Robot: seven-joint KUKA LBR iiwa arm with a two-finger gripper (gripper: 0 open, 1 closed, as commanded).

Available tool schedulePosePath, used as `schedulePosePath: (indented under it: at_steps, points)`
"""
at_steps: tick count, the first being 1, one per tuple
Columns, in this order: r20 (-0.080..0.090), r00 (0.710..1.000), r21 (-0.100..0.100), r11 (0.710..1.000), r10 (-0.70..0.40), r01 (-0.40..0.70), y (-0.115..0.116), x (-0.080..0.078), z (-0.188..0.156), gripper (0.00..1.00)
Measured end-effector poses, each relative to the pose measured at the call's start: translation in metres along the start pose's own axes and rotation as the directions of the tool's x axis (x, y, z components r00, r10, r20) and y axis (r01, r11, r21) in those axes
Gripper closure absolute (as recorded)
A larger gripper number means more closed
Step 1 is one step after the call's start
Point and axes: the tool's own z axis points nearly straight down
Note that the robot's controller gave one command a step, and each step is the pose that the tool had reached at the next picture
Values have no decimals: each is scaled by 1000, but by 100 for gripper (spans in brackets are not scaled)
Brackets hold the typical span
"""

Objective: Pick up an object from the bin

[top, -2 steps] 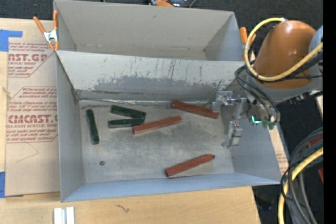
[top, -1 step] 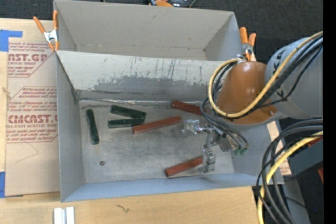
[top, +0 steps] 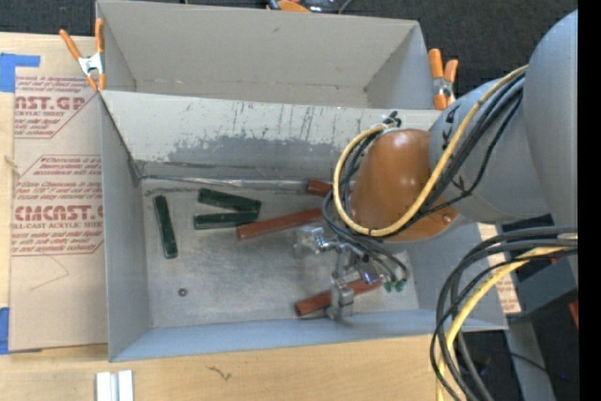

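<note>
The arm's orange wrist cover (top: 394, 183), looped with yellow and black cables (top: 470, 122), stands highest and nearest the lens, over the right part of the grey bin (top: 216, 296). Below it the end effector (top: 344, 286) hangs low near the bin's front wall, right of the middle, over the middle of a short red-brown stick (top: 314, 304) that lies almost along that wall; this looks the likely thing to be picked. Whether the end effector is clenched on that stick or released I cannot tell, since the metal parts and the stick run together there. To grasp well, I judge it should close across the stick's narrow width and descend straight, so that the front wall just beside it is not struck; a hold near the middle may keep the stick from swinging on the lift. A longer red-brown stick (top: 279, 224) lies near the bin's middle, with two dark green sticks (top: 228, 199) just to its left and a third green stick (top: 165, 226) near the left wall. A red-brown piece (top: 318, 188) at the back wall's foot is partly hidden by the cover.
</note>
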Motion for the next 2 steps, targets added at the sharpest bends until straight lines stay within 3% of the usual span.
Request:
schedulePosePath:
  at_steps: [1,2]
  points:
    - [-8,1000,0,1000,5,-5,-2,3,0,100]
    - [2,999,6,999,43,-43,-64,-24,-142,100]
